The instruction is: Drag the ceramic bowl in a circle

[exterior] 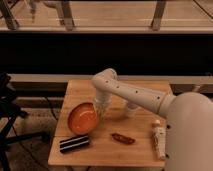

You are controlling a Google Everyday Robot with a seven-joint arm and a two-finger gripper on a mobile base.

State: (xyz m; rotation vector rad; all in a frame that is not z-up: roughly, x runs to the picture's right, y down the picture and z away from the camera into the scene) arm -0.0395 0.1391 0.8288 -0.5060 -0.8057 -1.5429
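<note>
The ceramic bowl is orange with a darker rim and sits on the left part of the wooden table. My white arm reaches in from the right and bends down over the table. My gripper is at the bowl's right rim, touching it. The bowl lies close to the table's left edge, just above a black striped bar.
A small white cup stands right of the gripper. A reddish-brown piece lies in the front middle. A white bottle lies at the right front. A black striped bar lies at the front left. A dark stand is left of the table.
</note>
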